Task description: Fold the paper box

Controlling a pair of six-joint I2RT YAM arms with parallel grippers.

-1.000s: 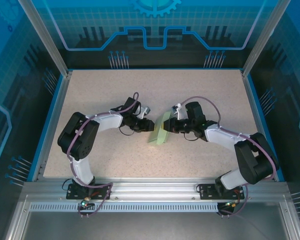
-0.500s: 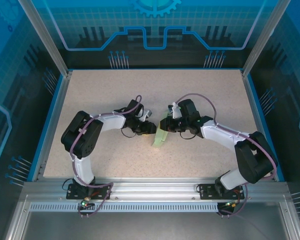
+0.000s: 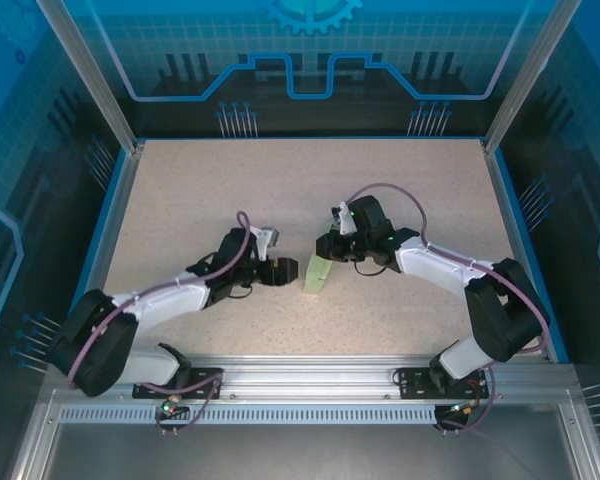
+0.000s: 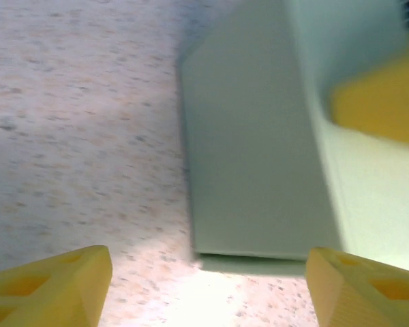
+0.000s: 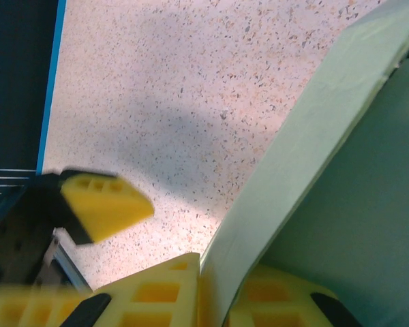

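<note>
— Where is the paper box (image 3: 318, 274) seen?
— It is seen near the middle of the speckled counter (image 3: 180, 190), pale green, stood up rather than laid flat, its long side running away from the arm bases.
— How is it held?
— Its far upper end is pinched by the right fingers (image 3: 327, 246), reached in from the right. The left fingers (image 3: 286, 268) are spread apart just left of it; contact cannot be made out
</note>
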